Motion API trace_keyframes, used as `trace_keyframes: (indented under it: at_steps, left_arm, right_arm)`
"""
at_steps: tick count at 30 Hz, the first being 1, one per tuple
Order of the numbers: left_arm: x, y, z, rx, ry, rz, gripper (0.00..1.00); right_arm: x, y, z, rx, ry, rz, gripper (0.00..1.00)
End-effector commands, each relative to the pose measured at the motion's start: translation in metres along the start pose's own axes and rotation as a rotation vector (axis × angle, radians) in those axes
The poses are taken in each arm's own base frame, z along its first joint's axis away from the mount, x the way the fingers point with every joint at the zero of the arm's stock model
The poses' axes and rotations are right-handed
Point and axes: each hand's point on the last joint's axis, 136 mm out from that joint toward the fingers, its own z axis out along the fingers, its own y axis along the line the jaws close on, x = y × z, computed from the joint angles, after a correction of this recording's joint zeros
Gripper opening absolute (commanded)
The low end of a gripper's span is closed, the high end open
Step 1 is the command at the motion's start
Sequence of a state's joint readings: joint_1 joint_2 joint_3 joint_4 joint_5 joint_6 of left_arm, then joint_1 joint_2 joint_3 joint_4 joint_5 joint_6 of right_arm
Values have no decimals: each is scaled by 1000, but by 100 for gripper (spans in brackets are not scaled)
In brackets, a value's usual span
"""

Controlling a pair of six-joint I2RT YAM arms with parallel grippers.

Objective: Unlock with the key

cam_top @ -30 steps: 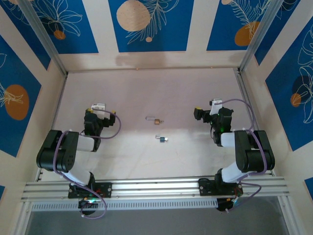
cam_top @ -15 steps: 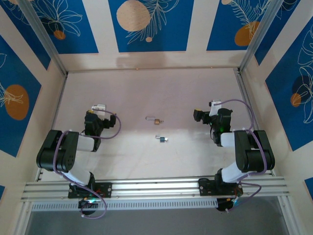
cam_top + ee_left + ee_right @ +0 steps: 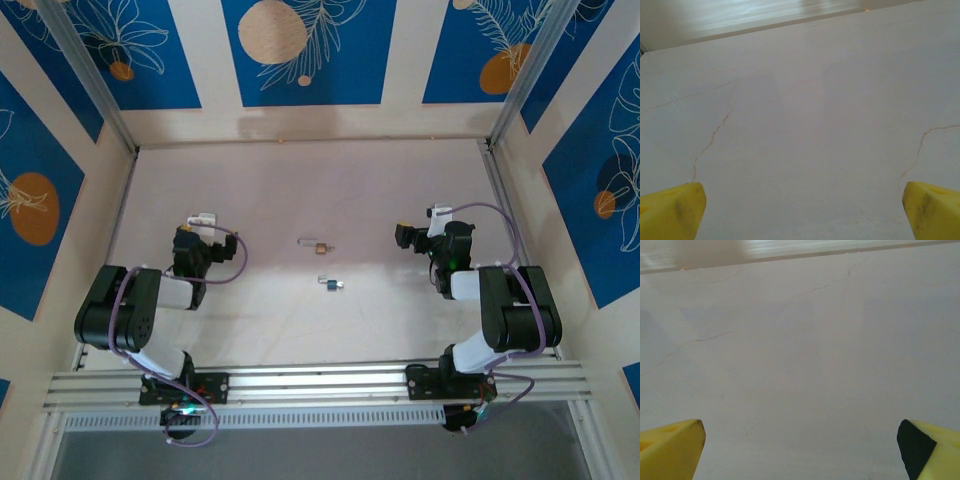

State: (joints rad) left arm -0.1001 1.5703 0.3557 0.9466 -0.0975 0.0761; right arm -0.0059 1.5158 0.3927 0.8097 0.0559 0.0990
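Observation:
A small blue padlock, its silver shackle to the left and a key at its right end, lies flat on the pale table near its middle. Just beyond it lies the small brass padlock [image 3: 318, 245], its silver shackle pointing left. My left gripper [image 3: 203, 222] rests low at the left, well apart from both. My right gripper [image 3: 424, 230] rests at the right, about as far from them. In the left wrist view the gripper [image 3: 800, 212] is open, its yellow fingertips [image 3: 672, 210] wide apart over bare table. The right gripper [image 3: 800, 450] is open too, with nothing between its yellow fingertips [image 3: 670, 447].
Patterned blue and cream walls [image 3: 300, 50] enclose the table on three sides. An aluminium rail [image 3: 320, 385] carrying both arm bases runs along the near edge. Thin hairline cracks [image 3: 710, 142] mark the tabletop.
The left wrist has shifted very slightly since the oldest frame. So has the right arm. The two padlocks have not moved.

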Motion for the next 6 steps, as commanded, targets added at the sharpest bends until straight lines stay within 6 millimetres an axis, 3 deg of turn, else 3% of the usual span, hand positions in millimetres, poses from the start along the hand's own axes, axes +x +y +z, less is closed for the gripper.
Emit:
trace_keyframes:
  at_steps: [1,6]
  left_arm:
    - [-8,4,2,-6,-17,-19,100]
    - [-8,4,1,-9,-20,-18,100]
  right_arm:
    - [-8,-1,4,11,-11,-10,99]
    - [-8,-1,4,10,-10,-10,99]
